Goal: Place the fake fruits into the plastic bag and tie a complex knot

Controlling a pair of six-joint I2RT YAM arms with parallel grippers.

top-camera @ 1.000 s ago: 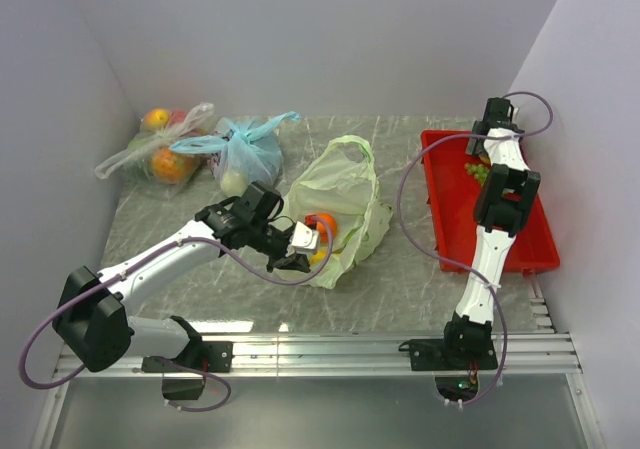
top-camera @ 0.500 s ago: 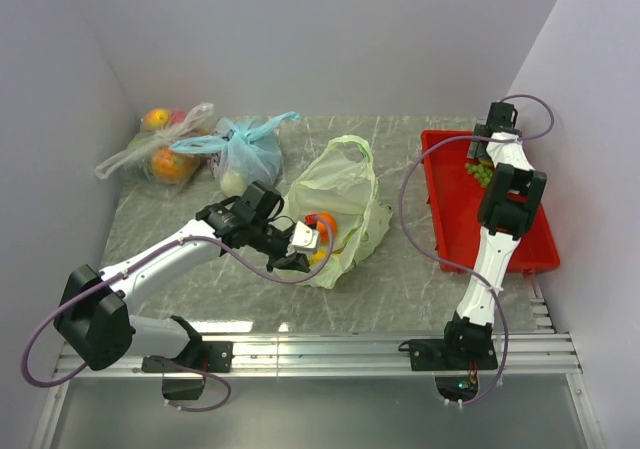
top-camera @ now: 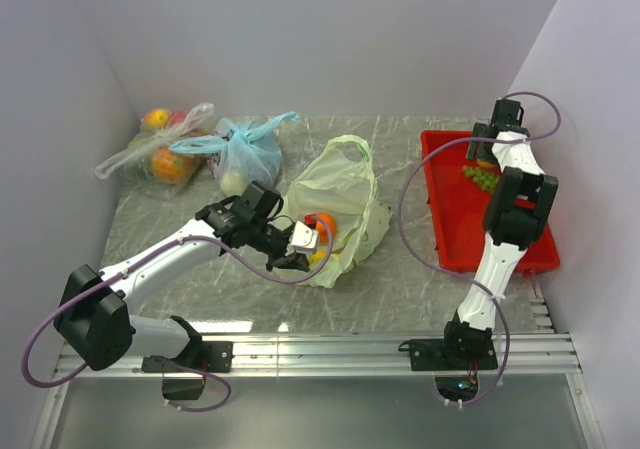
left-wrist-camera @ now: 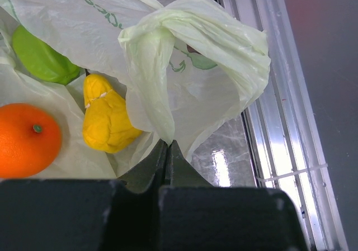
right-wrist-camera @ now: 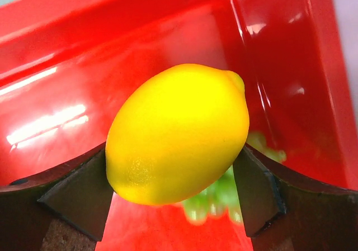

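**Top external view.** The left arm lies low and stretched across the counter (top-camera: 400, 279). The left gripper (top-camera: 297, 246) meets the near rim of the plastic bag (top-camera: 350, 194), which slumps at mid-counter with its mouth turned toward that arm. An orange (top-camera: 323, 223) shows inside. The rim appears to be held up so that the mouth stands open for loading. The right arm stands folded upright, its wrist bent down over the far end of the red tray (top-camera: 455, 239). There the right gripper (top-camera: 487, 152) hangs just beyond the grape bunch (top-camera: 482, 176). A light blue bag (top-camera: 243, 157) and a clear bag (top-camera: 160, 151) lie at far left, well apart from the work.

**Left wrist view.** The jaws of the left gripper (left-wrist-camera: 168, 150) are pressed fully together on a pinched fold of the plastic bag (left-wrist-camera: 196, 44). The film rises from the pinch in a taut ridge. Within the bag lie the orange (left-wrist-camera: 28, 139) and a yellow pear-shaped fruit (left-wrist-camera: 109, 119). A green fruit (left-wrist-camera: 42, 58) shows behind them.

**Right wrist view.** The jaws of the right gripper (right-wrist-camera: 173, 167) stand wide, one pad against each flank of a lemon (right-wrist-camera: 179, 122), gripping it across its short axis. The red tray (right-wrist-camera: 140, 50) fills the background, and the grape bunch (right-wrist-camera: 215, 198) shows blurred beneath the fruit. Whether the lemon has left the tray floor cannot be told. It is judged to be the next fruit bound for the bag.
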